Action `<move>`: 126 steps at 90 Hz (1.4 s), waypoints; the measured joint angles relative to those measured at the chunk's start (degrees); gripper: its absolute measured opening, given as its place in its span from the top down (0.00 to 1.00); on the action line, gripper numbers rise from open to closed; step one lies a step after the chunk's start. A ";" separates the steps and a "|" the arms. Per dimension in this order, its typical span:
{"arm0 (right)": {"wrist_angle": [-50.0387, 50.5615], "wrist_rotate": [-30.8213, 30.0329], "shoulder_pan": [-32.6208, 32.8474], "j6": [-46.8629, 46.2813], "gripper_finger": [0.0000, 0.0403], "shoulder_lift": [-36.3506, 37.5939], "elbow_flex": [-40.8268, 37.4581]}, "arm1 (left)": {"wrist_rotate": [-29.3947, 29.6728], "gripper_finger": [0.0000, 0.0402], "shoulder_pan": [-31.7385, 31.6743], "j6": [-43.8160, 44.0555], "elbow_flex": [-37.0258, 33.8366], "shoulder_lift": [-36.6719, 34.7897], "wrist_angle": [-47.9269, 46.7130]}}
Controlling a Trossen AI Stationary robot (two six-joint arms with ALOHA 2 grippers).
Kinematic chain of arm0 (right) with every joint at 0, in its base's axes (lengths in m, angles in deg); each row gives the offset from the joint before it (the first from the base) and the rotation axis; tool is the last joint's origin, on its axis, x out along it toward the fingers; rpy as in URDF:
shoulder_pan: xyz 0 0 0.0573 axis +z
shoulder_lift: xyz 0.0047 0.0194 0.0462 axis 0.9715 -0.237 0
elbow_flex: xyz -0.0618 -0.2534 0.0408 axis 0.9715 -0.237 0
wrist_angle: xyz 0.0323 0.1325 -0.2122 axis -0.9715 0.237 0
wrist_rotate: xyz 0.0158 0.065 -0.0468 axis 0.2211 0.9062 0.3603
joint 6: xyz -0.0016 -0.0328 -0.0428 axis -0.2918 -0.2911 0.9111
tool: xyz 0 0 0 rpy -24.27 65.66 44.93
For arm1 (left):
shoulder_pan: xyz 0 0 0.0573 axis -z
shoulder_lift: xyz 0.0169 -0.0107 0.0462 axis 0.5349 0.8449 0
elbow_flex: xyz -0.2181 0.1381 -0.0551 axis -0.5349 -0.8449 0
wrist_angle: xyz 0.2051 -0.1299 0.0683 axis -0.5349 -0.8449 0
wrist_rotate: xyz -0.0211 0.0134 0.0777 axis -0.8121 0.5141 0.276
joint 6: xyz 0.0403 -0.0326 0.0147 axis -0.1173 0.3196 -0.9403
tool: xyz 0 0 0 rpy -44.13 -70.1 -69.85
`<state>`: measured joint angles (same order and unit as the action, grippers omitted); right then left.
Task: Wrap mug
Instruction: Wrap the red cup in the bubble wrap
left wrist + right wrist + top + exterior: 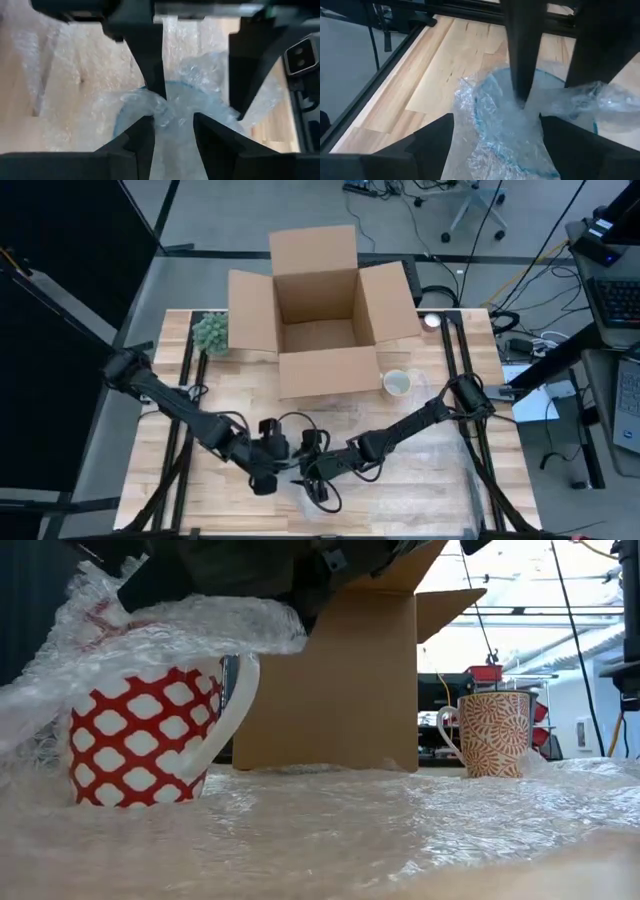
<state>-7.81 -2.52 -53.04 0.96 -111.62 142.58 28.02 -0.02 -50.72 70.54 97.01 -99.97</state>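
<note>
Bubble wrap (190, 625) is covering the top of the red mug (135, 735), hiding whatever is inside. In the high view the arms are blocking that mug entirely. Beside the box (320, 330), the second mug (397, 383) is showing too small to read its pattern.

Mugs: two, namely one red-and-white lattice mug (140, 735) (partly draped in wrap) and one orange leaf-patterned mug (493, 733). Bubble wrap sheet (330, 825): one. Open cardboard box (322, 315): one. Small green plant (211, 333): one. Robot arms: two, each with one gripper: left gripper (268, 470), right gripper (312, 468).
</note>
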 joint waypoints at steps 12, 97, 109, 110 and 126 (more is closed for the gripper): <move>0.00 -0.06 0.00 0.00 0.31 -0.02 -0.02 | 0.54 0.70 0.33 -0.25 0.09 -2.37 0.18; -0.83 0.19 -0.28 0.03 0.31 -0.05 -0.09 | -4.38 0.70 2.85 -3.44 0.53 12.98 5.47; -1.04 0.02 -0.31 0.00 0.31 -0.09 -0.11 | -6.25 0.70 2.05 -3.04 0.53 14.33 5.43; -1.05 0.01 -0.31 0.02 0.31 -0.09 -0.11 | -6.41 0.70 2.01 -3.05 0.53 14.48 5.44; -0.32 0.16 0.06 0.05 0.31 0.79 -0.21 | -7.26 0.70 1.79 -3.27 0.55 16.53 5.76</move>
<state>-8.14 -2.36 -52.98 1.00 -110.83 142.37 20.76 1.77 -53.99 71.09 113.54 -94.21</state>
